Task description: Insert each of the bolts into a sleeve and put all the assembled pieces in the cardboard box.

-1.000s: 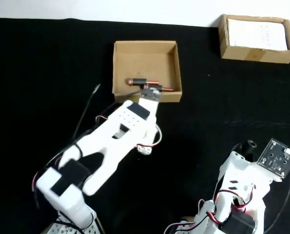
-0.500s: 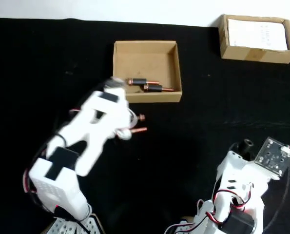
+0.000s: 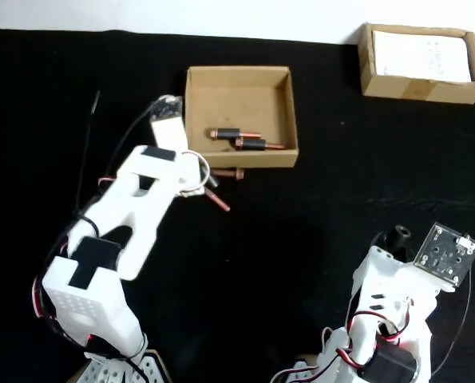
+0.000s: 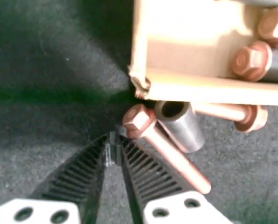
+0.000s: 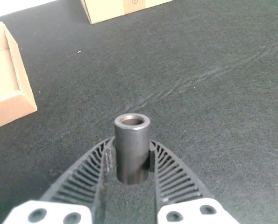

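Well, starting on my left side, my left gripper [image 4: 111, 147] has its ribbed black fingers pressed together at the tips, pinching nothing. Just ahead of those tips lies a loose bolt [image 4: 164, 151], copper-coloured, with its hex head nearest them and its round shank slanting back towards me over the fuzzy black cloth [image 4: 45, 70]. Right beside it is a loose sleeve [image 4: 178, 123], a short grey metal tube. Behind the tube a second bolt [image 4: 223, 111] lies along the foot of the cardboard box [image 4: 209, 88], whose frayed corner sits just beyond my fingertips.

My left wrist view shows the hex faces and the sleeve's hollow bore close up. The high view shows the box as an open, plain brown square, and inside it two assembled pieces [image 3: 233, 134], each a copper bolt through a dark sleeve, lying side by side.

Further right, my right gripper [image 5: 131, 148] pinches an upright sleeve [image 5: 132, 161], a dark matte cylinder with its open end up, squeezed between ribbed fingers above the cloth. The cardboard box is well apart from this gripper, ahead and to one side.

Far beyond it stands a second box [image 3: 417, 88], also cardboard, holding a white sheet [image 3: 421, 56].

By my count: four bolts, two of them loose; four sleeves, one loose and one in my grip; two boxes.
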Controlling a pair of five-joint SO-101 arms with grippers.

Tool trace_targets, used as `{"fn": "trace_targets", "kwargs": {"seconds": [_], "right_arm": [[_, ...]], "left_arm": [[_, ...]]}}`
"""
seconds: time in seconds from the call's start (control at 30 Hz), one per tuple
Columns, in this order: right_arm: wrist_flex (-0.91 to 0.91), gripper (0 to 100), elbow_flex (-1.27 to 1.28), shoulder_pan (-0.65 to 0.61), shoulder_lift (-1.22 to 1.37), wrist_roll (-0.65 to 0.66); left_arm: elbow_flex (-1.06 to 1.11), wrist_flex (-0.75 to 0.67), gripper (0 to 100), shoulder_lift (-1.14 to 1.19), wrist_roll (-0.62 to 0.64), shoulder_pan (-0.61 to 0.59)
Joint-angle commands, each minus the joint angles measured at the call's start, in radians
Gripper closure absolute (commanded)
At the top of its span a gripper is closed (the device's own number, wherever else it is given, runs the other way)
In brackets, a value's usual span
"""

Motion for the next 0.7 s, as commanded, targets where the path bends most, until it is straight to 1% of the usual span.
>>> {"fn": "trace_targets", "kwargs": {"seconds": [0.0, 0.07, 0.1, 0.23, 0.3, 0.37, 0.57, 0.67], "right_arm": [[-0.016, 99.1, -0.002, -0.007, -0.010, 0.009], [-0.016, 99.1, -0.001, -0.008, -0.010, 0.009], [-0.016, 99.1, -0.001, -0.010, -0.010, 0.009], [-0.018, 99.1, -0.001, -0.012, -0.010, 0.011], [-0.018, 99.1, -0.001, -0.012, -0.010, 0.038], [-0.021, 99.1, -0.001, -0.008, -0.010, 0.048], [-0.021, 99.1, -0.001, -0.012, -0.010, 0.049], [-0.021, 99.1, 0.005, -0.012, -0.010, 0.049]], "left_arm": [[-0.033, 0.068, 99, -0.119, 0.017, 0.064], [-0.033, 0.097, 98, -0.182, 0.064, 0.090], [-0.033, 0.115, 95, -0.211, 0.081, 0.105], [-0.024, 0.149, 80, -0.292, 0.137, 0.143], [-0.022, 0.147, 76, -0.300, 0.160, 0.142], [-0.022, 0.146, 76, -0.300, 0.166, 0.139], [0.039, 0.158, 81, -0.309, 0.166, 0.139], [0.050, 0.232, 82, -0.312, 0.167, 0.139]]}}
